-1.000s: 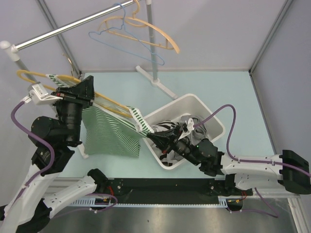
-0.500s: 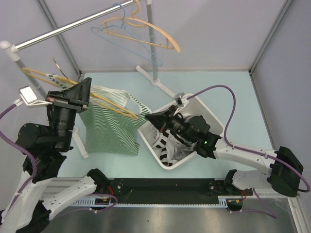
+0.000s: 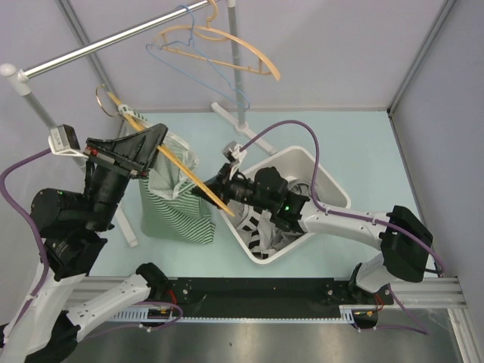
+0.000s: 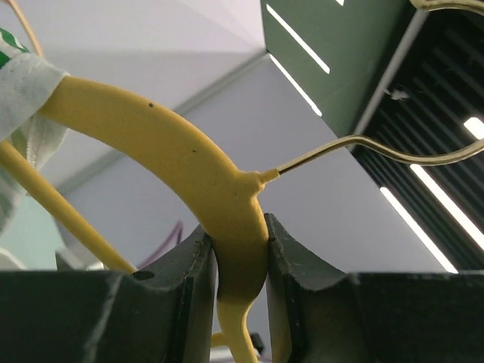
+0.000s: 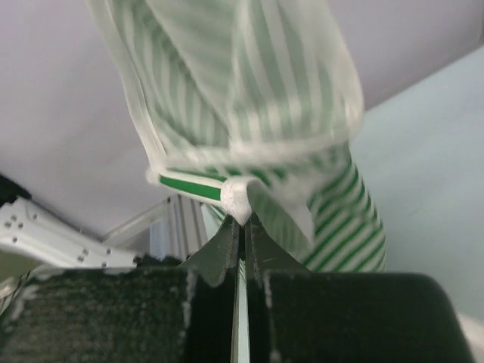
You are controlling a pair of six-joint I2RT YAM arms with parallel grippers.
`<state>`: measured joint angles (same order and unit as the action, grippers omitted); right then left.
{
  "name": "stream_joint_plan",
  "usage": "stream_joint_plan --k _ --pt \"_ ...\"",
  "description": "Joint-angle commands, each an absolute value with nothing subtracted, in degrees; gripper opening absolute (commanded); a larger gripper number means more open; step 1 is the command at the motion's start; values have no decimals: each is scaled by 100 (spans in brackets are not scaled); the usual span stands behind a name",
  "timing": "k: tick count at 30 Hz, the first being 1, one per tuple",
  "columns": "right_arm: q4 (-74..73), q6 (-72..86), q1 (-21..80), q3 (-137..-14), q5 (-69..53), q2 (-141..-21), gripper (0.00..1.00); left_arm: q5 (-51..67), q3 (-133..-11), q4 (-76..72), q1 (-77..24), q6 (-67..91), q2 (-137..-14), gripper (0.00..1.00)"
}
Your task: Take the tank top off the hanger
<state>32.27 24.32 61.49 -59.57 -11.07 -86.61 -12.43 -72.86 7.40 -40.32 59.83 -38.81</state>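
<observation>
Pinching the yellow hanger (image 4: 178,151) at its neck, just below the wire hook (image 4: 363,147), the left hand (image 4: 242,253) has both fingers pressed onto the plastic; seen from above, it sits raised at the left, and the hanger slants from the far left down toward the near right. Hanging from that hanger is the green-and-white striped top (image 3: 178,208), bunched and drooping between the two hands, with its lower part over the worktop (image 3: 363,144) just left of the bin (image 3: 327,180); in the left wrist view a white-edged piece of it lies over the hanger's arm. Reaching left across the bin, the right hand (image 5: 242,219) is closed on a fold of the top's white trim, the jaws almost together with only thin cloth between them; the striped fabric billows above and beyond the pinch. Crumpled clothes (image 3: 261,231) fill the white bin; on the rail (image 3: 113,41) at the far side hang two more hangers (image 3: 227,57), one tan and one blue.
</observation>
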Motion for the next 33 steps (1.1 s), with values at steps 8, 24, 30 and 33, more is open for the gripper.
stream_joint_plan --k 8,24,30,33 --pt "3209 1811 5608 -7759 -361 -9622 0 -53 -6400 1212 -3999 8998 -3051 0" --pt "2541 1195 5835 -8647 571 -10441 0 439 -5889 1366 -3990 9773 -2197 0" --pt "2549 589 6390 -8675 1107 -10415 0 869 -5949 564 -3999 9476 -2487 0" --pt "2400 720 6250 -8675 1239 -10459 0 1274 -6502 387 -3999 8994 -2882 0"
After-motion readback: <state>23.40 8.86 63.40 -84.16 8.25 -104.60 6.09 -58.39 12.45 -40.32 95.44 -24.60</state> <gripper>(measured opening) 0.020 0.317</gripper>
